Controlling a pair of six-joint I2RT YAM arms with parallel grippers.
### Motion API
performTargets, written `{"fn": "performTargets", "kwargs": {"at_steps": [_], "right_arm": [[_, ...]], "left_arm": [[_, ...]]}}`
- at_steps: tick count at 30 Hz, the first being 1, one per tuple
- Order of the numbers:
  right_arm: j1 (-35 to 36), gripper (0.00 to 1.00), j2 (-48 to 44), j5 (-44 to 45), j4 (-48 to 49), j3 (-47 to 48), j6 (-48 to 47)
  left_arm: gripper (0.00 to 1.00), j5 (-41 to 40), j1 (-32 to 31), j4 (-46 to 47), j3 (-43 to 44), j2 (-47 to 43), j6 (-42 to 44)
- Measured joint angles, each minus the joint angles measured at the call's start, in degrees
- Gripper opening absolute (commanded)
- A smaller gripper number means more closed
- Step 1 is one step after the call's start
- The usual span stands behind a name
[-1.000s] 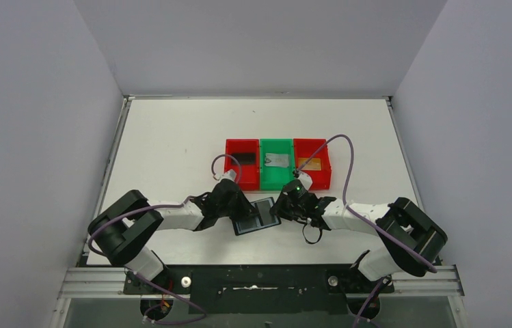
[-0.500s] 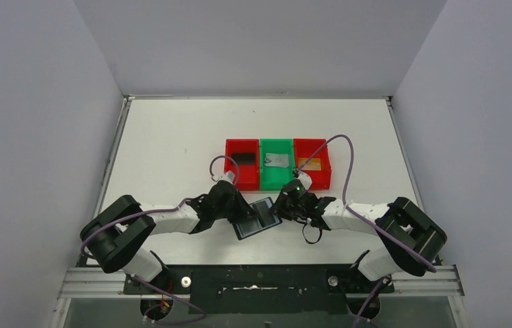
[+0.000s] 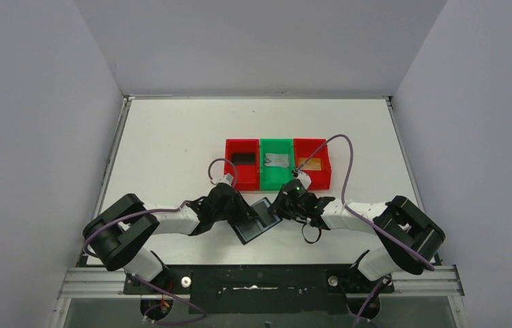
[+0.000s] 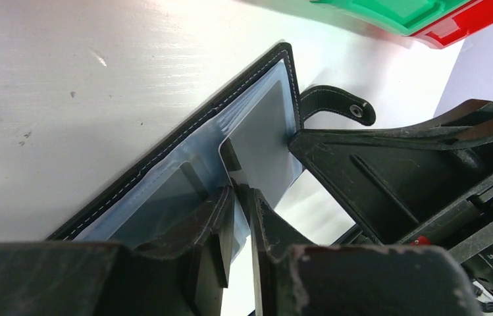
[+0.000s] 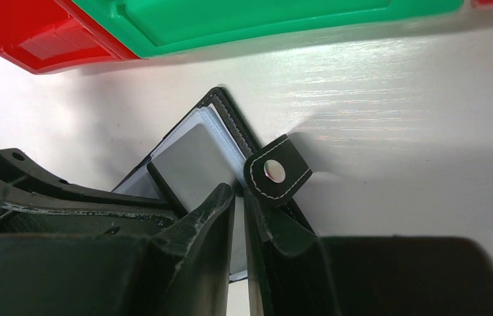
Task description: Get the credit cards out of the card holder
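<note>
Black holder [image 3: 256,219] 6 o'clock of bins [image 3: 277,141] | right gripper [image 5: 240,191] clamps its edge | left gripper [image 4: 240,192] barely ajar at card [image 4: 266,131], hold unclear | risk: thin pinch, card slips

The left arm [image 3: 171,220] and the right arm [image 3: 361,213] are each built of white tubular links between chunky black joint housings [image 3: 117,234], with a purple cable [image 3: 346,160] looping loosely along them. The right wrist carries a small green light [image 3: 297,186]. The left gripper [image 4: 242,197] and right gripper [image 5: 240,197] have matt black fingers [image 4: 210,224], scuffed pale along their edges.
</note>
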Motion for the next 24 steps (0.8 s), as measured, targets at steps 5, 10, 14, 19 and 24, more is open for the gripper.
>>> {"fn": "performTargets", "kwargs": {"at_steps": [5,10,14,19,24], "right_arm": [[0.0,0.13,0.1,-0.3,0.1,0.0,0.0],[-0.1,0.11,0.3,-0.6,0.6,-0.2,0.0],[-0.3,0.11,0.4,-1.1,0.9,-0.2,0.0],[-0.4,0.11,0.4,-1.2,1.1,-0.4,0.0],[-0.4,0.12,0.3,-1.2,1.3,-0.5,0.0]], "left_arm": [[0.21,0.1,-0.2,1.8,-0.4,1.0,-1.8],[0.22,0.1,-0.2,2.6,-0.6,1.1,-3.0],[0.19,0.2,-0.2,3.4,-0.6,2.0,-3.5],[0.04,-0.1,-0.2,3.0,-0.6,2.3,-3.6],[0.00,-0.4,-0.3,2.4,-0.6,2.2,-3.4]]}}
